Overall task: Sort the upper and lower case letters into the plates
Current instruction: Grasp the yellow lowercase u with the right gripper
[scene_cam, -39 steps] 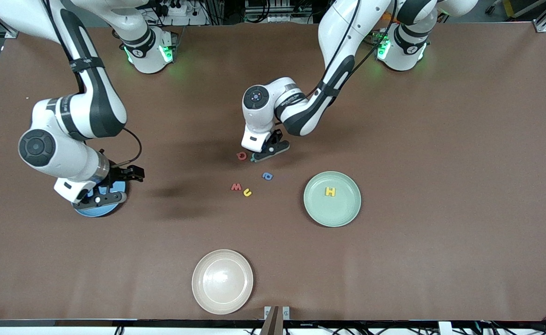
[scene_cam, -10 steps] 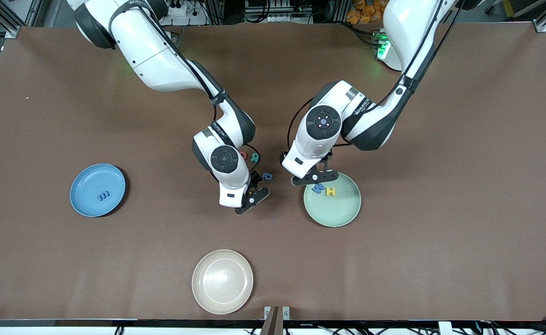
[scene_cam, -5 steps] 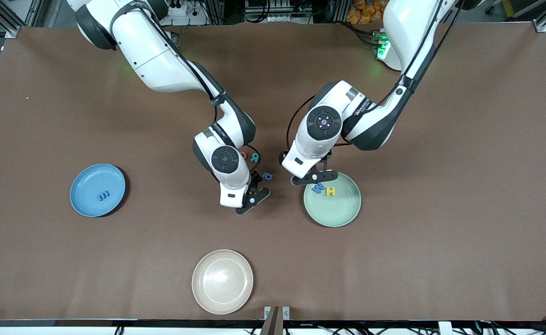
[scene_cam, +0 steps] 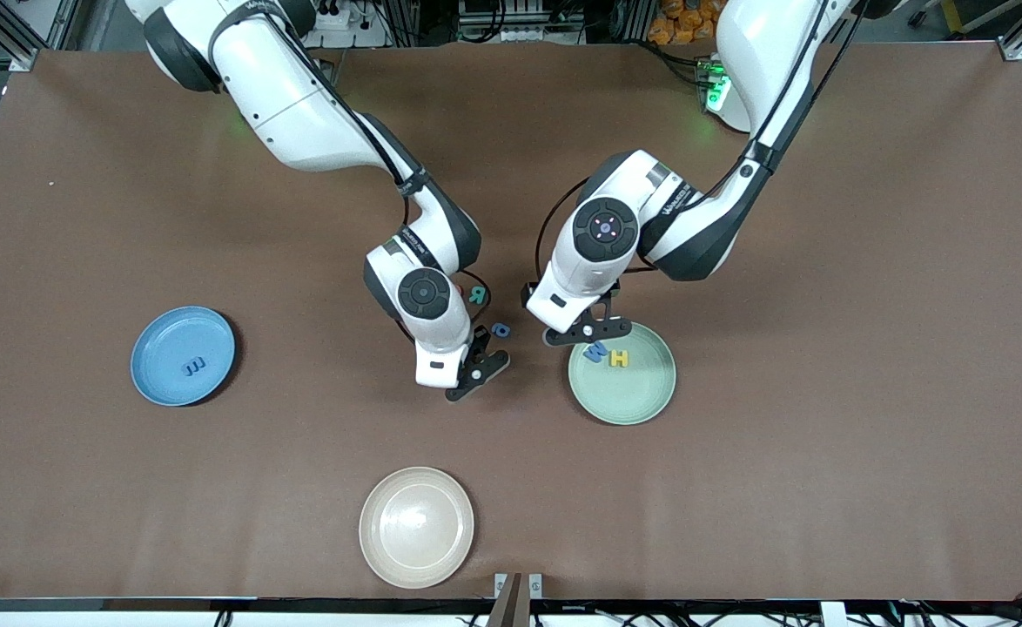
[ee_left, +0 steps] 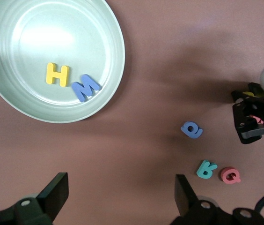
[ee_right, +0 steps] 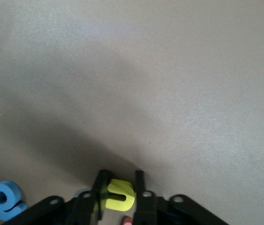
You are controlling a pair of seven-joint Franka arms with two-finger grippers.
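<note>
Mid-sort here, pickup step for the right arm. Right gripper (scene_cam: 474, 376) down at the table in the middle, fingers pinched on a small yellow letter (ee_right: 119, 195), looks like a lowercase u, gripped flat between the black pads. A sliver of red poking out just under it, probably the red letter that sits beside the yellow one, too hidden to read.

Left gripper (scene_cam: 588, 332) hanging over the near-the-arms edge of the green plate (scene_cam: 650, 396), jaws spread wide and holding nothing. Yellow H (scene_cam: 619, 358) and blue M (scene_cam: 595, 352) already lying in that plate, close to each other, so capitals clearly go there. Blue plate (scene_cam: 158, 383) way off toward the right arm's end, one dark blue letter (scene_cam: 194, 367) in it, seems lowercase. Cream plate (scene_cam: 389, 557) nearest the camera, not part of the job.

Still loose on the table: blue letter (scene_cam: 500, 330) between the two grippers, teal R (scene_cam: 476, 294) a bit farther from the camera, and a red letter (ee_left: 230, 175) right beside the R, seen only from the left wrist.

Next up, most likely: lift straight up without dragging that red piece along, carry the yellow one across to the blue plate, let go low over it. Small foam bits, easy to twist or stick to a pad on release. Left arm free to go for the R.
</note>
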